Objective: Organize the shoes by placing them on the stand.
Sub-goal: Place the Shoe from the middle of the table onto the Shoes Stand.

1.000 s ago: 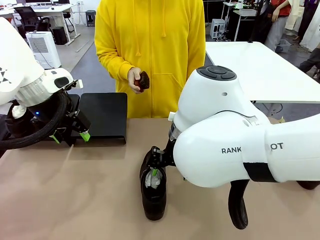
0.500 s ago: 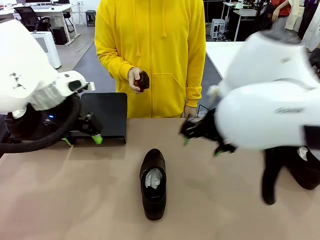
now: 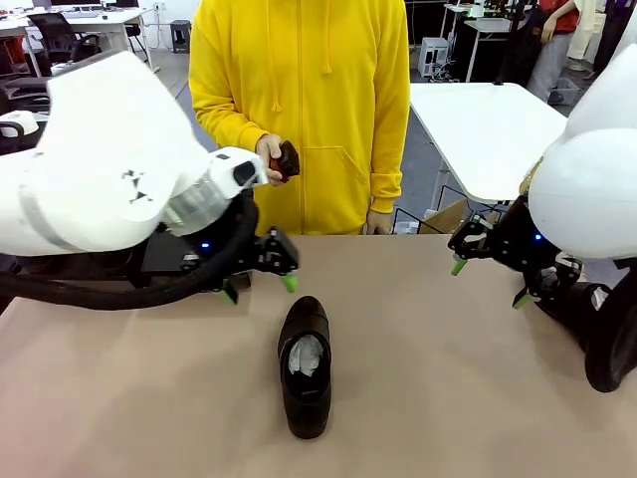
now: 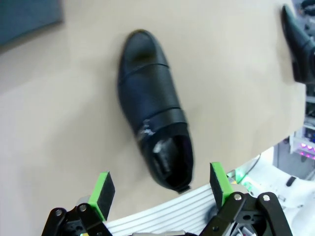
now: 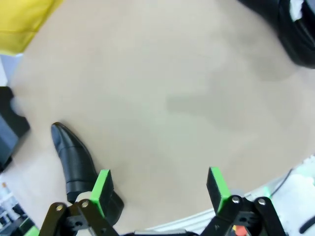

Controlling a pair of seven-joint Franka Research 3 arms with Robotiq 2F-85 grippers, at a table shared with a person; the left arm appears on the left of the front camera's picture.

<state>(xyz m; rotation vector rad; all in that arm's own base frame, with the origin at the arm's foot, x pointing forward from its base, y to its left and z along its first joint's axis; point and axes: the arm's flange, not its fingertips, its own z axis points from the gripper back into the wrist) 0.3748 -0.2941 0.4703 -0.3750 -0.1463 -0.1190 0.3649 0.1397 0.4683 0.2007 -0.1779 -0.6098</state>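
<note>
One black glossy shoe, stuffed with white paper, lies on the middle of the table with its toe toward the person. My left gripper hovers just behind and left of it, open and empty. In the left wrist view that shoe lies ahead of the open left gripper. My right gripper is open over the right side of the table, near another shoe at the right edge. The right wrist view has the right gripper open above bare table, the middle shoe at lower left. The stand shows as a dark corner.
A person in a yellow hoodie stands at the far edge holding a small brown brush. More black shoes lie at the table's right end. My bulky left arm covers the back left of the table.
My right gripper has left the middle shoe and swung away to the right. My left arm has swept from the stand toward the middle shoe. The shoe has not moved.
</note>
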